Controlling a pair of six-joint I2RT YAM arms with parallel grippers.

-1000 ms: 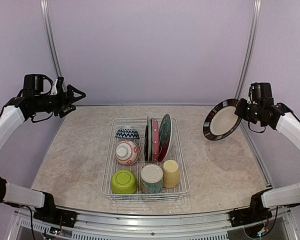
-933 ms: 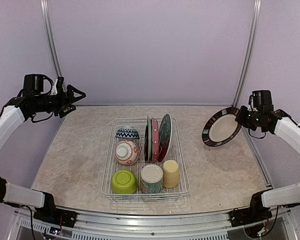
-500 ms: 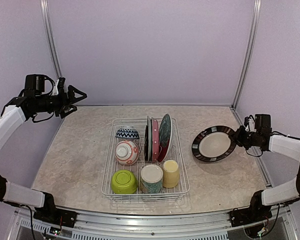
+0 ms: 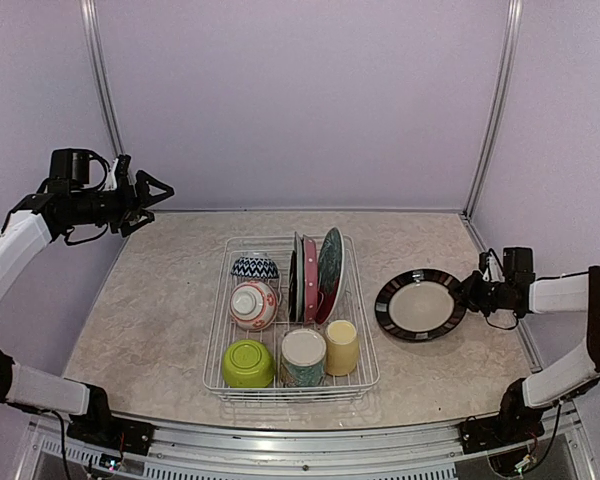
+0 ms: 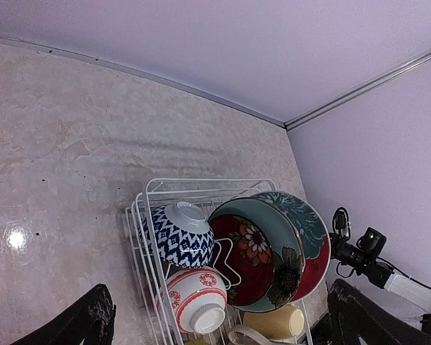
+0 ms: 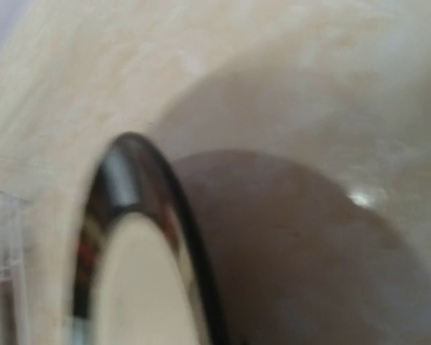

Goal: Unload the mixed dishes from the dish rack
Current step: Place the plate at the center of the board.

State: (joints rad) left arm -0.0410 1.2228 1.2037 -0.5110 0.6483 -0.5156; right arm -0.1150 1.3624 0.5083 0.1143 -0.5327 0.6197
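The white wire dish rack (image 4: 216, 348) stands mid-table. It holds three upright plates (image 4: 315, 275), a blue zigzag bowl (image 4: 254, 268), a red-white bowl (image 4: 252, 304), a lime green bowl (image 4: 247, 363), a cream-teal mug (image 4: 303, 357) and a yellow cup (image 4: 341, 347). To the right of the rack, a dark-rimmed plate (image 4: 418, 306) lies almost flat on the table, and my right gripper (image 4: 467, 296) is starting to open at its right rim. The right wrist view is blurred and shows part of that plate and the tabletop. High at the far left, my left gripper (image 4: 160, 189) hangs open and holds nothing.
The table's right edge and the wall (image 4: 540, 330) run close behind my right gripper. The left wrist view looks down on the rack (image 5: 140, 215) from the far left, with bare marble tabletop (image 5: 57, 165) beside it.
My right arm has lowered the dark plate from upright in the air down to the table beside the rack, tilting it nearly flat. The left arm has not moved.
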